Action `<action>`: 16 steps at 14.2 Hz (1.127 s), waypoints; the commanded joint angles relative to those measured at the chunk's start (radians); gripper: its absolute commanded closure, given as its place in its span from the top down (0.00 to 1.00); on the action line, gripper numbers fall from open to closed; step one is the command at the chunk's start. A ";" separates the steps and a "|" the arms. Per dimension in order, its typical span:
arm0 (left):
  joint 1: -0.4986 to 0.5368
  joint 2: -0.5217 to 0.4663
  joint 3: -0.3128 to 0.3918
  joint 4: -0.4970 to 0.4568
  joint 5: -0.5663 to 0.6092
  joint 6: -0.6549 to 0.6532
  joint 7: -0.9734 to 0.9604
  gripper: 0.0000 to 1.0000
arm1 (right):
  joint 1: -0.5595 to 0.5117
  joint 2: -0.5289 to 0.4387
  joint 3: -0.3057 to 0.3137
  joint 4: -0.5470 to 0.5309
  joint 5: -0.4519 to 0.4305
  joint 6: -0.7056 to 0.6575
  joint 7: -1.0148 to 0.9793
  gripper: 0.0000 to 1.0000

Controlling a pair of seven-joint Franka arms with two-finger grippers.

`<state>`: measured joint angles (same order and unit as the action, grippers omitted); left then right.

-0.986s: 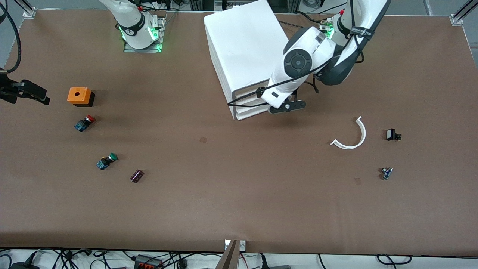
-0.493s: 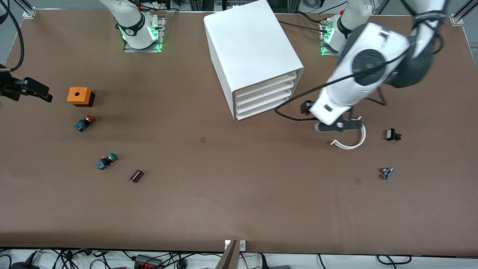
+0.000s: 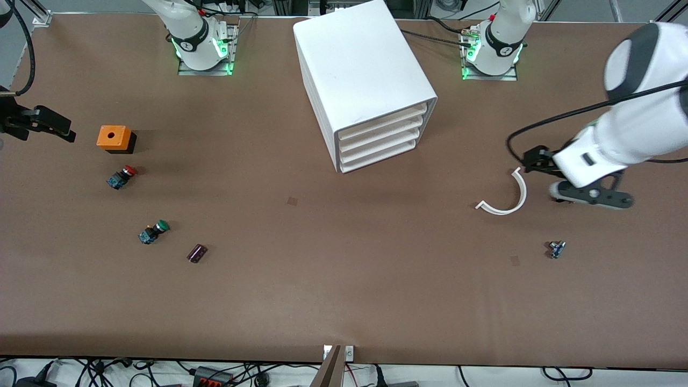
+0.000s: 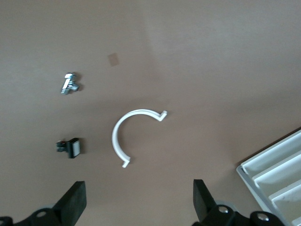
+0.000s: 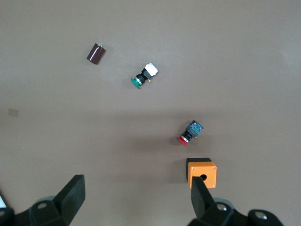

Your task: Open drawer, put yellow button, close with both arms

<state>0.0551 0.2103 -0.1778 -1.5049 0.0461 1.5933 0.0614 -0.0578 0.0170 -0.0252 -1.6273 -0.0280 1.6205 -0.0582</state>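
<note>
Left tool [image 3: 591, 195], fingers spread and empty, hangs over the surface [image 3: 344, 290] near the left arm's edge, above a small black clip [image 4: 70, 148]. Right tool [image 3: 37, 126], also spread and empty, hovers at the right arm's edge. The cabinet [image 3: 360, 75] stands with its top drawer [image 3: 380, 122] shut, open surface at its 6 o'clock. No yellow button shows anywhere. Both the front view and the right wrist view show the red button [image 5: 189, 133] beside the orange box [image 5: 202, 172].
</note>
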 commanded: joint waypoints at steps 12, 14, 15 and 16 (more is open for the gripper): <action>-0.097 -0.255 0.115 -0.206 -0.037 0.066 0.040 1.00 | 0.007 -0.028 -0.001 -0.032 -0.006 0.003 -0.009 1.00; -0.095 -0.255 0.115 -0.206 -0.037 0.056 0.041 1.00 | 0.007 -0.028 -0.001 -0.032 -0.006 0.003 -0.011 1.00; -0.095 -0.255 0.115 -0.204 -0.037 0.048 0.041 1.00 | 0.007 -0.028 -0.001 -0.032 -0.006 0.003 -0.011 1.00; -0.095 -0.253 0.115 -0.202 -0.037 0.048 0.041 1.00 | 0.007 -0.028 -0.001 -0.032 -0.006 0.001 -0.012 1.00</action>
<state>-0.0378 -0.0545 -0.0676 -1.7300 0.0213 1.6570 0.0839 -0.0538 0.0156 -0.0254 -1.6348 -0.0295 1.6208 -0.0583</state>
